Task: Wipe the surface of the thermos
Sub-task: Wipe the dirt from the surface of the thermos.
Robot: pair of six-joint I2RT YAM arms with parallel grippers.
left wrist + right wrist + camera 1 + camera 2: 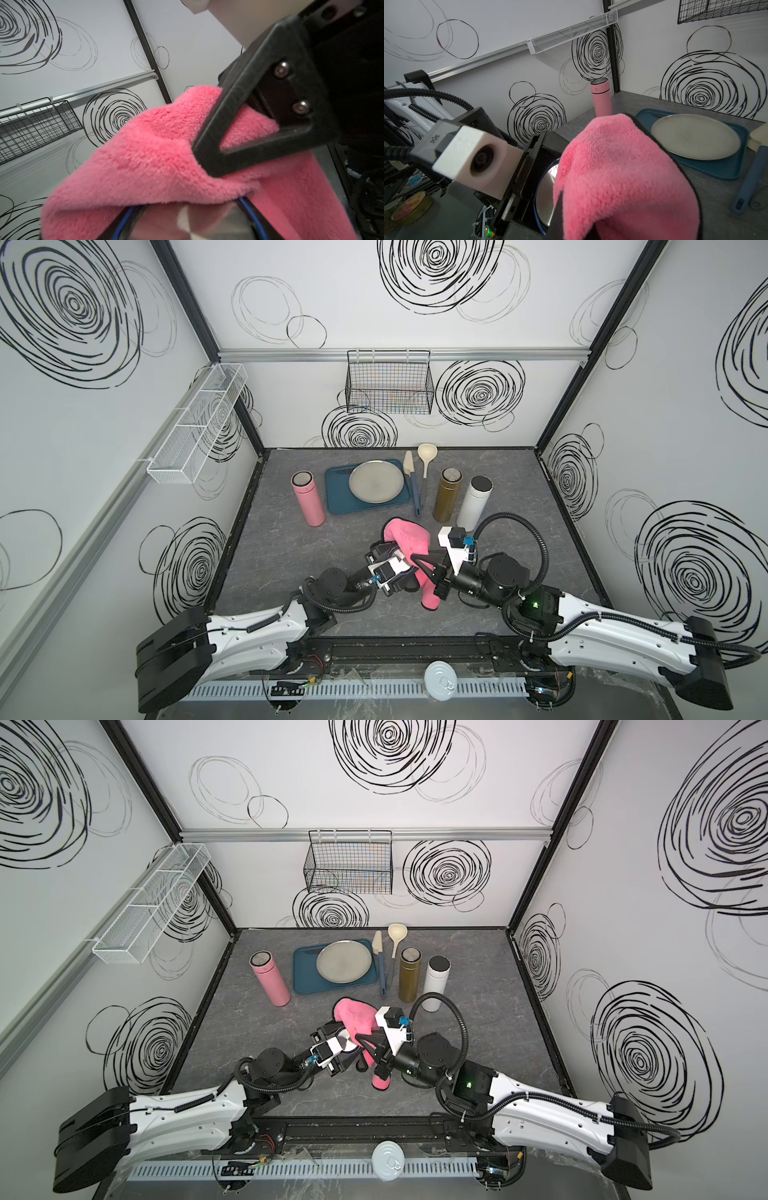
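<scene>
Thermos (546,193) in left claw (394,562), under pink cloth (612,176) — right claw (207,170) pinching cloth

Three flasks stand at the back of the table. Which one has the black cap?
The white flask, at the row's right end beside the gold flask. The gold one and the pink flask have silvery tops instead.

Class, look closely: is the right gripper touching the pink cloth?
Touching. In the left wrist view the right gripper pinches the pink cloth, and the pile bunches around its black fingertip.
</scene>
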